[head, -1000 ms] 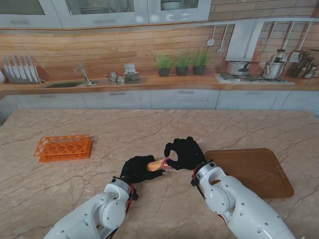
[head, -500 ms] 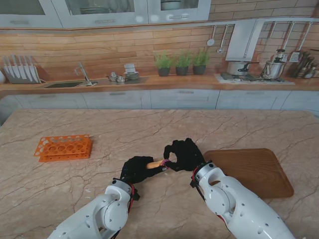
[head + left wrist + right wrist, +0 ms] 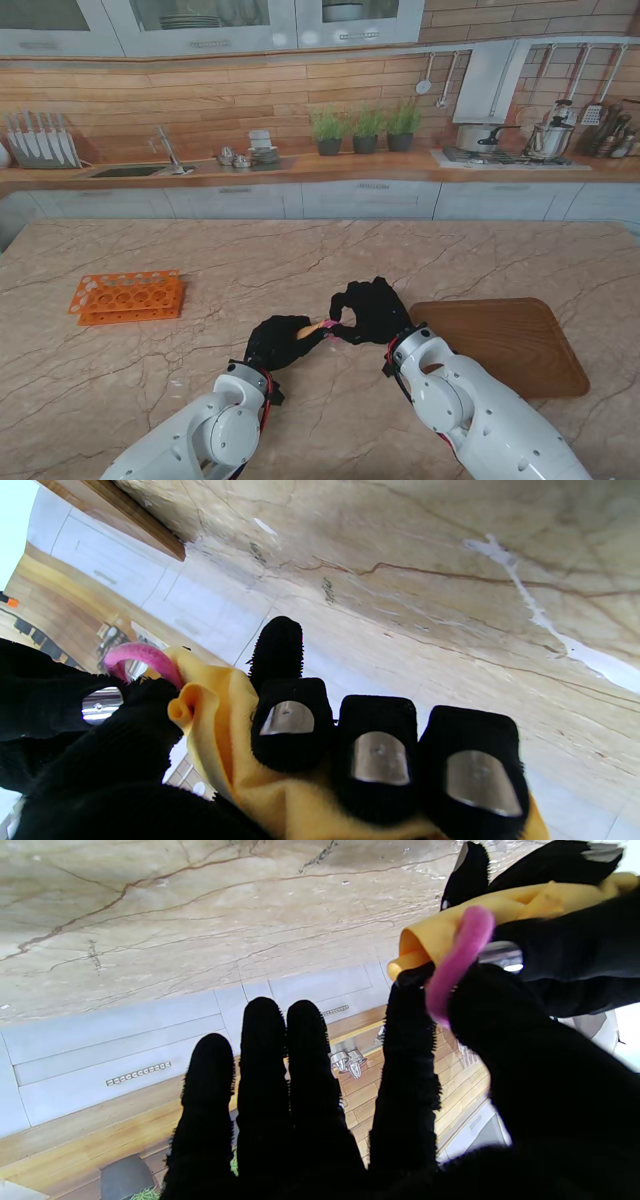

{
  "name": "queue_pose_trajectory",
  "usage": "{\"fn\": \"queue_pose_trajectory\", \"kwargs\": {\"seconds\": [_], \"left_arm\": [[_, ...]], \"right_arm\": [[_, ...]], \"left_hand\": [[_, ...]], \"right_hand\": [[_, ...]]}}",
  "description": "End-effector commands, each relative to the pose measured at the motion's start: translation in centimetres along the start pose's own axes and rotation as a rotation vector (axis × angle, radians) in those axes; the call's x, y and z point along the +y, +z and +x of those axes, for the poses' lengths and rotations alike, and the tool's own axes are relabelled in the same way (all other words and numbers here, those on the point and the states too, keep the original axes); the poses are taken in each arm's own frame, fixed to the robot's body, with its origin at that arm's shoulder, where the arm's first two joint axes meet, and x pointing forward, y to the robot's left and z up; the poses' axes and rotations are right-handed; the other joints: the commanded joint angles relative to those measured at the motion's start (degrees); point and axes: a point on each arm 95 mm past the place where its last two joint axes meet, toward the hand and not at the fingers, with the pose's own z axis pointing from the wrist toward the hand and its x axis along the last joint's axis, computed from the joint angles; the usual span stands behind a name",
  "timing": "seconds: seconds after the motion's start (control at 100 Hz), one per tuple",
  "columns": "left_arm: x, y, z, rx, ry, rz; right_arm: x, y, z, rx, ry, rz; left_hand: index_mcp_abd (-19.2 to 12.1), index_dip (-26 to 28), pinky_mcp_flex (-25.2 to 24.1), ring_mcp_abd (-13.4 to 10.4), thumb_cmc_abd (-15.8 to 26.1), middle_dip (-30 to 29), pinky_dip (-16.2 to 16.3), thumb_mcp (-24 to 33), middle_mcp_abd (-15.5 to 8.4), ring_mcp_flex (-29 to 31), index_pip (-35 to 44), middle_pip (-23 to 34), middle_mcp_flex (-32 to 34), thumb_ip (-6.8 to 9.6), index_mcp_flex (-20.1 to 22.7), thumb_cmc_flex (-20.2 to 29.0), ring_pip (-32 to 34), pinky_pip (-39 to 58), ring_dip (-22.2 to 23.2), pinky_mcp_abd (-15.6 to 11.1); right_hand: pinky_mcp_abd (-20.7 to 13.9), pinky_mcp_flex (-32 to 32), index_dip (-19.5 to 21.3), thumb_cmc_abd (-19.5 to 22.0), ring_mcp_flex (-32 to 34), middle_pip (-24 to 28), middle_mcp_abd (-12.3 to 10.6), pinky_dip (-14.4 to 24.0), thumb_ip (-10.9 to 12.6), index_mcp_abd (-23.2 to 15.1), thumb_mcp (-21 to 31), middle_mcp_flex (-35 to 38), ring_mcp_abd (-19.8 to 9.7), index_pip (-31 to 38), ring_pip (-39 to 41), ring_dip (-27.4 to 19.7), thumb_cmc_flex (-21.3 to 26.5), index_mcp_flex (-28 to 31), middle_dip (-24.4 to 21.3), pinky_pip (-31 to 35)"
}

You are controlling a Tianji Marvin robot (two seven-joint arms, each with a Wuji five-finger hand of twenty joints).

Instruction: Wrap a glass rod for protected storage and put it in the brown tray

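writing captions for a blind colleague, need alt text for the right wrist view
The right hand pinches a pink band at the end of a rolled yellow cloth, which the left hand grips. Its other three fingers are spread, with the kitchen cabinets behind.

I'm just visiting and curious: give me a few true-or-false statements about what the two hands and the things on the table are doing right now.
1. The left hand grips a yellow cloth bundle. True.
2. The right hand pinches a pink band at the bundle's end. True.
3. The bundle already lies in the brown tray. False: it is held between the hands, left of the tray.
4. The orange rack sits on the tray. False: it stands apart, far to the left on the table.
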Motion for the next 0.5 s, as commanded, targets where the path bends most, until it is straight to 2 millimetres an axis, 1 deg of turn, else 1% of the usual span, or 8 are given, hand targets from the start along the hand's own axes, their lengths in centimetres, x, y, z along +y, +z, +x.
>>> {"fn": "queue_pose_trajectory", "kwargs": {"seconds": [0.0,0.07,0.1,0.17,0.24,0.35,0.49], "left_arm": [[0.13,-0.05,0.47,0.005,-0.01,0.004],[0.1,-0.02,0.48,0.012,-0.01,0.01],[0.08,-0.02,0.5,0.015,-0.012,0.012],[0.03,-0.07,0.56,0.023,-0.016,0.014],[-0.02,-0.15,0.61,0.029,-0.016,0.013],[-0.05,-0.27,0.66,0.033,-0.018,0.011],[-0.09,-0.36,0.68,0.04,-0.02,0.007]], "right_arm": [[-0.26,-0.25,0.45,0.009,0.005,0.002],[-0.22,-0.35,0.34,0.003,0.006,0.001],[-0.2,-0.39,0.27,0.0,0.006,0.0],[-0.15,-0.5,0.07,-0.008,0.01,-0.001],[-0.13,-0.58,-0.1,-0.018,0.019,-0.004],[-0.11,-0.69,-0.3,-0.032,0.029,-0.011],[-0.08,-0.81,-0.54,-0.045,0.037,-0.019]], "left_hand": [[2.85,0.81,0.2,-0.98,3.44,-0.58,-0.7,3.96,-5.23,0.89,1.84,6.42,2.06,1.93,0.99,3.46,4.29,13.98,-0.6,2.73],[3.11,1.61,0.13,-0.93,2.71,-0.78,-1.06,4.4,-5.2,0.88,3.93,6.49,2.05,2.29,2.03,3.75,4.2,13.51,-0.73,3.23],[3.29,2.11,0.12,-0.9,2.08,-1.01,-1.38,5.71,-4.99,0.88,5.63,6.53,2.05,2.72,2.51,2.93,4.15,13.34,-0.8,3.7],[3.6,2.75,0.09,-0.87,1.12,-1.2,-1.66,7.28,-4.7,0.88,7.84,6.77,2.06,3.07,3.65,2.03,4.07,13.13,-0.86,4.0],[3.86,3.0,0.07,-0.87,0.65,-1.24,-1.72,7.99,-4.58,0.88,8.82,7.0,2.07,3.21,4.4,1.72,4.07,13.12,-0.86,4.11],[4.19,3.43,0.05,-0.87,0.44,-1.32,-1.72,8.64,-4.41,0.88,10.13,7.28,2.06,3.26,4.48,1.64,4.07,13.1,-0.86,4.39],[4.48,3.76,0.02,-0.87,0.07,-1.42,-1.71,9.11,-4.16,0.88,11.21,7.49,2.06,3.34,4.8,1.91,4.07,13.02,-0.87,4.66]], "right_hand": [[0.57,-0.52,-0.16,0.13,1.1,-0.67,0.67,1.38,-0.82,-0.76,-0.15,0.99,0.31,1.14,-0.53,0.6,-1.04,1.98,0.55,-0.4],[0.57,-0.52,-0.46,0.65,1.12,-0.84,0.67,1.44,-0.69,0.09,-0.11,0.87,0.11,0.31,-0.64,0.59,-0.51,0.08,0.55,-0.43],[0.57,-0.52,-0.46,1.04,1.13,-0.88,0.57,1.46,-0.61,0.19,0.05,0.88,0.08,0.2,-0.68,0.58,-0.15,-0.26,0.55,-0.44],[0.48,-0.4,-0.48,2.72,1.25,-0.98,0.4,1.58,-1.08,0.34,-0.34,0.96,-0.14,0.04,-0.81,0.62,1.48,-0.57,0.61,-0.5],[0.36,-0.3,-0.7,3.88,1.37,-0.92,0.34,1.68,-1.35,0.96,-0.42,1.02,-0.3,-0.12,-0.92,0.64,2.98,-0.84,0.66,-0.56],[0.0,-0.04,-0.95,6.23,1.58,-0.79,0.24,1.95,-1.92,1.02,-1.38,1.19,-0.43,-0.01,-0.92,0.76,5.92,-0.71,0.68,-0.6],[-0.09,0.18,-1.15,8.53,1.77,-0.63,0.16,2.21,-2.14,1.31,-2.42,1.34,-0.48,0.0,-0.82,0.81,7.78,-1.01,0.64,-0.6]]}}
